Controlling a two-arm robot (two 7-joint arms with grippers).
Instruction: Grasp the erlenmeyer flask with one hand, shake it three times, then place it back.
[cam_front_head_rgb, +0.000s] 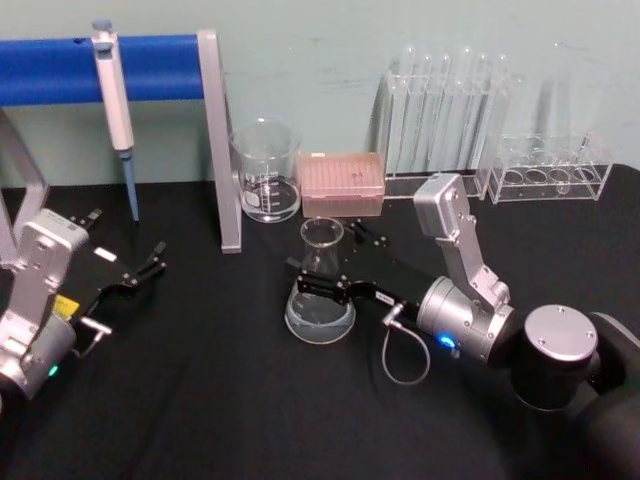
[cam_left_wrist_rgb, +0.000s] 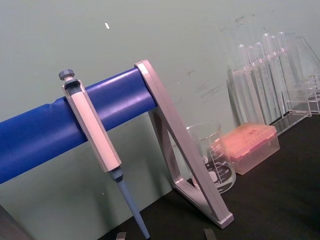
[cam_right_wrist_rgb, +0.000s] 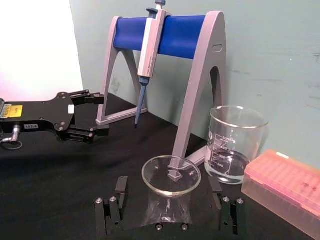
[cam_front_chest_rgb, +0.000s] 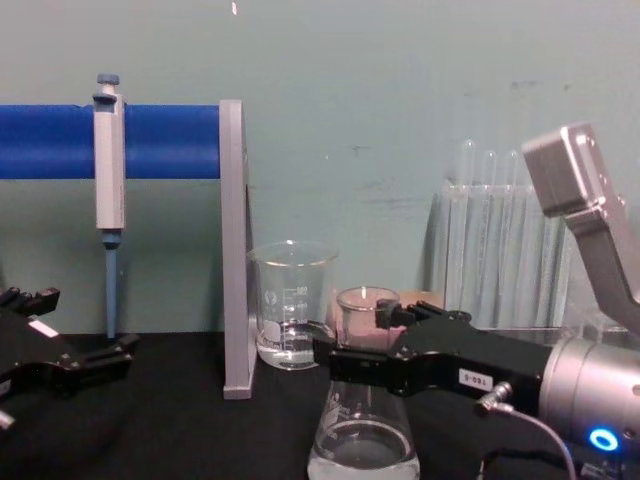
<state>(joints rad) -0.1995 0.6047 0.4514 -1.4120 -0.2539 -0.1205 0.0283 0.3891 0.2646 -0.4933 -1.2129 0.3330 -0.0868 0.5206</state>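
Right gripper (cam_front_head_rgb: 305, 276) jaws apart, erlenmeyer flask (cam_front_head_rgb: 320, 318) upright between them; left gripper (cam_front_head_rgb: 152, 262) parked left, jaws apart.

The chest view's lower edge cuts off the base of the erlenmeyer flask (cam_front_chest_rgb: 362, 440), and the right tool (cam_front_chest_rgb: 352, 348) hides part of its neck. Numbers on the beaker (cam_front_chest_rgb: 292, 300) are small but readable in the right wrist view

R arm (cam_front_head_rgb: 470, 270): comes in from right side, one silver link cocked up, rest held low. Silver-grey wrist (cam_front_head_rgb: 462, 322), blue light (cam_front_head_rgb: 443, 342) lit. R gripper (cam_front_head_rgb: 316, 277): level, pointing to robot's left, jaws apart, wide gap.
L arm (cam_front_head_rgb: 35, 300): at far left, held low. L gripper (cam_front_head_rgb: 146, 266): pointing fwd and inward, jaws apart, nothing btwn them.
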